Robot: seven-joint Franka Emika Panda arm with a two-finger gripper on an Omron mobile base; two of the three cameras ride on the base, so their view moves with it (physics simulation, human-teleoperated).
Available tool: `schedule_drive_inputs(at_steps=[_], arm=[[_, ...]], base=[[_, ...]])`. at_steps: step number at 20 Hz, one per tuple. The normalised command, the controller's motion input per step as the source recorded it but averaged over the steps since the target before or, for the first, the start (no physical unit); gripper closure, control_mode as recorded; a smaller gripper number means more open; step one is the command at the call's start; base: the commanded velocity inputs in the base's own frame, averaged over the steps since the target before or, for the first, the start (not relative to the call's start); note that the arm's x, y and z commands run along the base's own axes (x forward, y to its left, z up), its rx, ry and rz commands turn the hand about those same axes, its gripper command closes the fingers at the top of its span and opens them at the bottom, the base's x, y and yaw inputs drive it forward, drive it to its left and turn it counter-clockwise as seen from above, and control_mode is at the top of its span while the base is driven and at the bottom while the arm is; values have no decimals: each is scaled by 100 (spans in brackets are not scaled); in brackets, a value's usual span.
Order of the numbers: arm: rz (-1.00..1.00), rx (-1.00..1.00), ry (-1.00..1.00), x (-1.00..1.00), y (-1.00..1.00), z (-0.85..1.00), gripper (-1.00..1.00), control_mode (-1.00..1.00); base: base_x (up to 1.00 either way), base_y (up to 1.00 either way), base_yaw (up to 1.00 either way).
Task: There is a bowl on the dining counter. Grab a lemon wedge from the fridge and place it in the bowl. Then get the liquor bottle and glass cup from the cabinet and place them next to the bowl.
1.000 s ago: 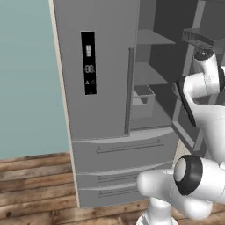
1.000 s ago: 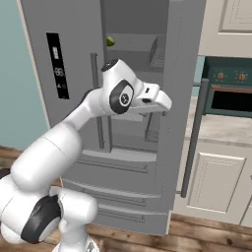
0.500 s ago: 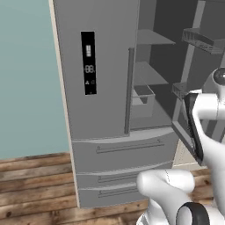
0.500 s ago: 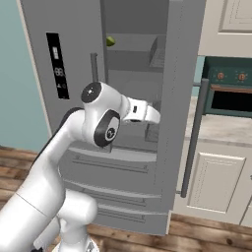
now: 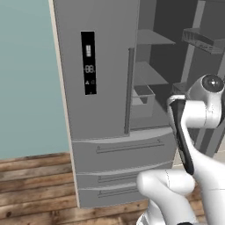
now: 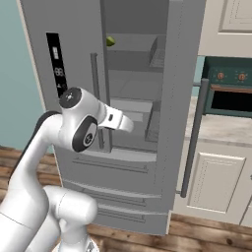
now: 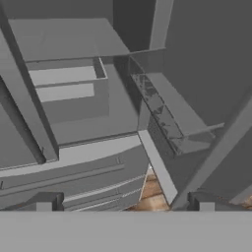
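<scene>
fridge [image 6: 147, 88] right door open (swung wide), shelves reachable, left door shut

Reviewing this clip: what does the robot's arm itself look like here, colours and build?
The arm is glossy white with rounded, tubular links. Its joints carry dark grey round caps, and a black band runs along one link in the left base view. The white hand ends in a gripper with two small dark grey, blocky fingertips. No cables show.

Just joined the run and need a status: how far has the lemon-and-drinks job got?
Done: the tall grey French-door fridge has its right door swung open. In hand: nothing; the two-finger gripper is open and empty, pointed into the lower fridge interior. Left: the small yellow-green lemon wedge sits on an upper shelf, ungrabbed; bowl, bottle and cup steps all remain.
</scene>
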Motion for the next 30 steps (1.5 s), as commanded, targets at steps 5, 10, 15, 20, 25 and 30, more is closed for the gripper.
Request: schedule_drive_inputs(at_steps=[5, 10, 15, 20, 25, 30], arm=[[3, 21, 1, 0, 82, -1, -100, -100], [8, 18, 0, 0, 66, 0, -100, -100], [6, 4, -25, 3, 43, 1, -100, -100], [6, 0, -30, 16, 16, 9, -100, -100], [-2, 0, 4, 23, 9, 23, -100, -100], [-5, -4, 43, 63, 19, 17, -100, -100]], base=[[0, 0, 0], [0, 0, 0], [0, 0, 0], [0, 0, 0], [0, 0, 0], [0, 0, 0]])
